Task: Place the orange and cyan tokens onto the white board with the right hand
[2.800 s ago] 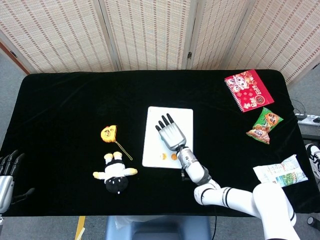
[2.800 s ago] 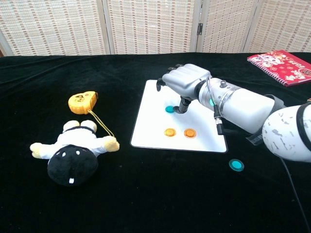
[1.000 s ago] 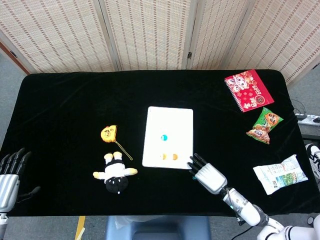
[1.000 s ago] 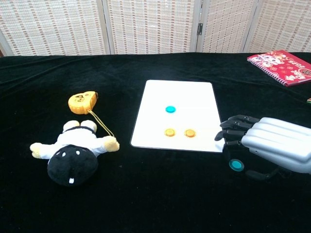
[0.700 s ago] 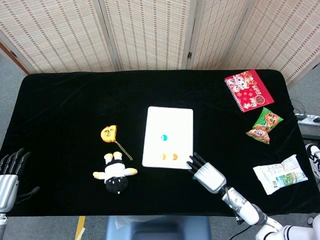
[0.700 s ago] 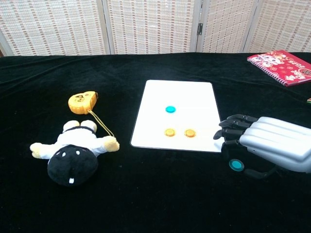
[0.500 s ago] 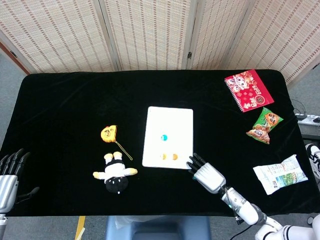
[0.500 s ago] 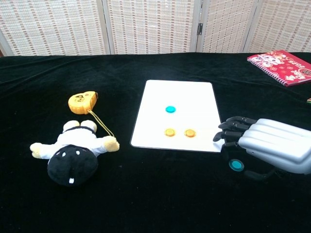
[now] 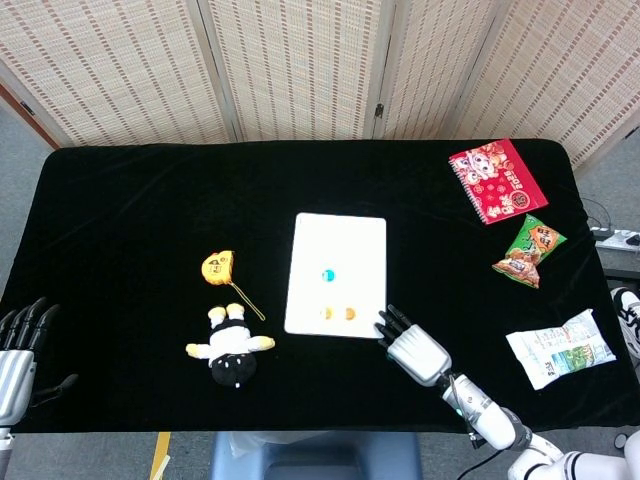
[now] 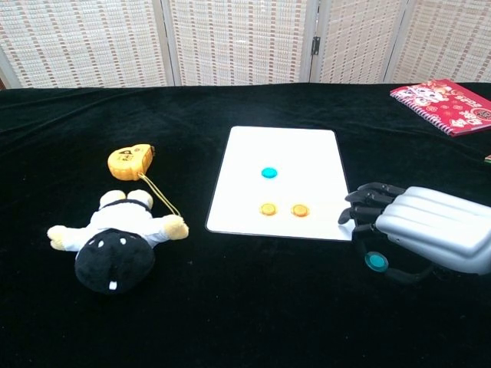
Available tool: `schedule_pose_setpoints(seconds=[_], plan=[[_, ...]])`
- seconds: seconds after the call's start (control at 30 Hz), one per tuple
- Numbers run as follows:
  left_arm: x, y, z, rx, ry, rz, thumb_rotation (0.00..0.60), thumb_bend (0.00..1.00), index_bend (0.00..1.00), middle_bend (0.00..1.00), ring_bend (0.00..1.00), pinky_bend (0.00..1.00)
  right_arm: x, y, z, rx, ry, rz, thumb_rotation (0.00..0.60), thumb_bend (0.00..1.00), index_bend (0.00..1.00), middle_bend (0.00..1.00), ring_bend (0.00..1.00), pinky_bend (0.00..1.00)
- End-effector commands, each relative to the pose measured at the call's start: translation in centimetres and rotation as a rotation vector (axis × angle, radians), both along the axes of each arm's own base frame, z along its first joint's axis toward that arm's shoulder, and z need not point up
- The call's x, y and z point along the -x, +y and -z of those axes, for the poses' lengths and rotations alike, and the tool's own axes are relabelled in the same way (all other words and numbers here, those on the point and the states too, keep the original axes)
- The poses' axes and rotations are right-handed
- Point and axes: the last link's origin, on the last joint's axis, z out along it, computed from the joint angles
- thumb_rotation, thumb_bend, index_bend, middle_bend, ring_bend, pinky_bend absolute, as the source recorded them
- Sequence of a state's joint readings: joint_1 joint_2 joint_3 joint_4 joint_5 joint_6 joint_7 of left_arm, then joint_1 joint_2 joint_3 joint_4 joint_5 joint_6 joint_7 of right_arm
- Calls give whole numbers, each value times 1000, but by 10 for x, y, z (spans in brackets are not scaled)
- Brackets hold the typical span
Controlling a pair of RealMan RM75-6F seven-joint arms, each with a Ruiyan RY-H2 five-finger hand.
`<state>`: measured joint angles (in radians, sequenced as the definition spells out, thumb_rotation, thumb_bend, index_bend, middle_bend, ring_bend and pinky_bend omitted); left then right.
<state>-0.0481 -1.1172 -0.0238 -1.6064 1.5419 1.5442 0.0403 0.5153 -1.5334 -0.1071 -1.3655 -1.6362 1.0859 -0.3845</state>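
Black-draped counter (image 9: 130, 200) carrying everything. White board (image 10: 278, 181) at the middle, bearing two orange tokens (image 10: 268, 208) side by side near its front edge and one cyan token (image 10: 268, 173) further back. Right hand (image 10: 422, 232) low over the cloth just off the board's front right corner, palm down, dark fingertips (image 10: 354, 208) curled at that corner and thumb tucked beneath; pinching a cyan token. Second cyan token (image 10: 376, 262) on the cloth just under the hand, pinched between thumb and fingers. Left hand (image 9: 15, 350) at the counter's near left edge, fingers spread and empty. Plush doll (image 10: 113, 238) and yellow tape measure (image 10: 130, 162) left of the board.
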Motion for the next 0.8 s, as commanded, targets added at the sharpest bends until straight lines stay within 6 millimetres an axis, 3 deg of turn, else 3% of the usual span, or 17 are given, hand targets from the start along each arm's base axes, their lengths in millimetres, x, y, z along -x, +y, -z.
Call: schedule_pose_setpoints(seconds=[0.03,0.4,0.63,0.8], plan=[[0,0,0,1,-1,-1,600,68,0,0,0,0,0,0,0,2,0,-2,600,303,518,156,38,0],[0,0,0,2,1,0,600,68,0,0,0,0,-19,-15,-16,53,-78,-6,600,303,520,159,45,0],[-2,1,0,3,0,4,600,68,0,0,0,0,-48,-57,-27,117,-125,29,600,304,520,159,41,0],[-2,2,0,4,4,2,600,68,0,0,0,0,-64,-85,-22,143,-109,60,600,304,520,157,38,0]])
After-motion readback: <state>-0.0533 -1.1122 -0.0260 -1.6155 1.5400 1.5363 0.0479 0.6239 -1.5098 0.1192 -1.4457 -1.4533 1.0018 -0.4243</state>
